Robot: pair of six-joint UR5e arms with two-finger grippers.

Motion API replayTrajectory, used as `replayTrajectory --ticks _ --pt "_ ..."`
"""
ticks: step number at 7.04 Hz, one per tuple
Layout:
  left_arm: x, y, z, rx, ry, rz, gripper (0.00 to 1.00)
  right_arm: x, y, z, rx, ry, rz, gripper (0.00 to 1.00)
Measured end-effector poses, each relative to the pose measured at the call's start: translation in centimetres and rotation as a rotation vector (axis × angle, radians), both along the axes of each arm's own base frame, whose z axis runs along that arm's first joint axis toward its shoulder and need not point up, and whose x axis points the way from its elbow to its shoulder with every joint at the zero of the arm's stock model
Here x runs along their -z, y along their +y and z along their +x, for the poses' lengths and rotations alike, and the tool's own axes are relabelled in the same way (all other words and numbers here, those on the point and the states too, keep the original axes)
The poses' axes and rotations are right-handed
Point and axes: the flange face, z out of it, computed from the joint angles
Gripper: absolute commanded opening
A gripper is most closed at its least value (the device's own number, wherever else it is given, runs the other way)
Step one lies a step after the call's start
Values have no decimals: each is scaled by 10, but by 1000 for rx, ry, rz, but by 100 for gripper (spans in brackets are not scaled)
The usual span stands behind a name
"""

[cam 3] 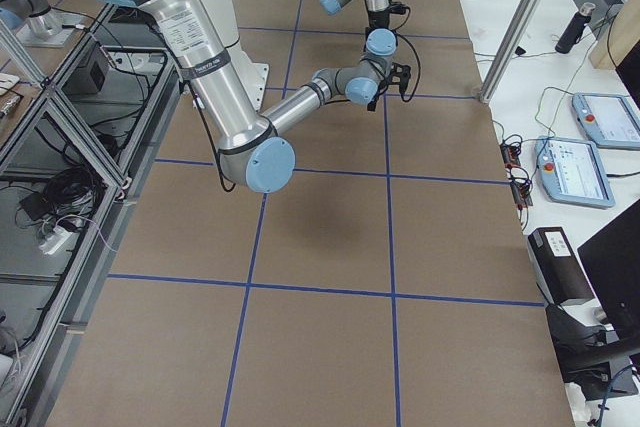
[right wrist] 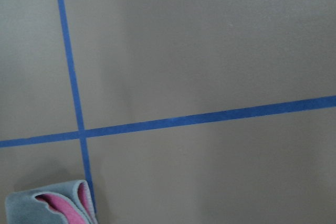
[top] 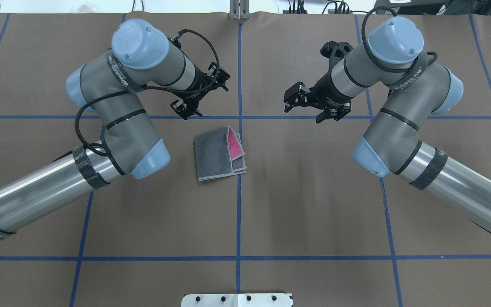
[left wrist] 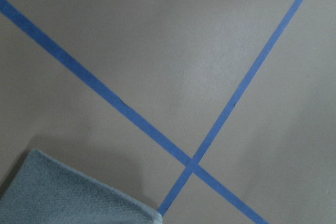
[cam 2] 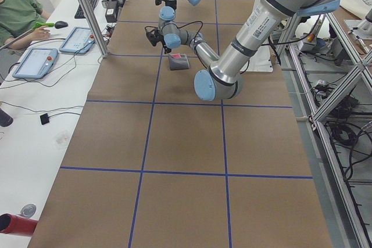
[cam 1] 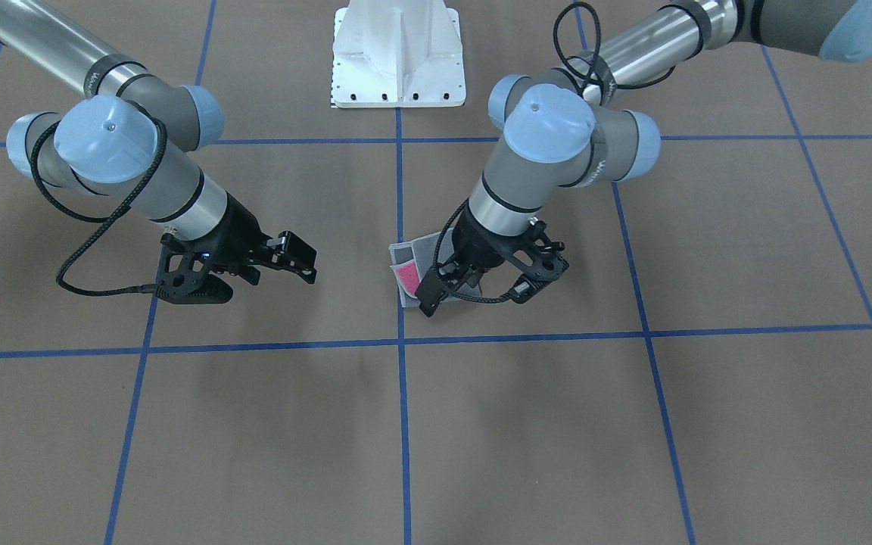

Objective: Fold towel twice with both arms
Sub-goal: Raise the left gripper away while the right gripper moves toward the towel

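Note:
The towel (top: 216, 154) lies folded on the brown table at the centre, grey face up, with a pink strip showing along its right side. It also shows in the front view (cam 1: 409, 271), in the left side view (cam 2: 178, 61), and as a corner in the left wrist view (left wrist: 68, 195) and the right wrist view (right wrist: 52, 207). My left gripper (top: 200, 96) (cam 1: 478, 291) hovers open and empty just beyond the towel's far edge. My right gripper (top: 309, 106) (cam 1: 273, 266) hovers open and empty, well to the towel's right. Neither touches the towel.
Blue tape lines (top: 239, 213) cross the brown table. The white pedestal base (cam 1: 398, 60) stands at the robot's side. A side desk with tablets (cam 2: 35, 62) and a seated person runs along the far edge.

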Motion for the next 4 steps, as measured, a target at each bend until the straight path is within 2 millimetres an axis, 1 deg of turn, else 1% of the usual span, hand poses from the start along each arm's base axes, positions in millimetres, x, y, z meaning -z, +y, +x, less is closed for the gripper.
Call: replayTrajectory --ticks 1,2,3,4 --pt "-22 -16 -32 -33 -5 1 100 20 -3 -8 -4 -15 18 99" --pt "-50 -24 -68 -71 -13 23 100 47 -4 -27 -16 -24 52 99" --pt "-83 -26 -106 -106 -28 60 100 74 4 -52 -31 -32 86 98" --pt "-109 -28 -136 -132 -42 92 100 94 16 -75 -40 -44 100 96"
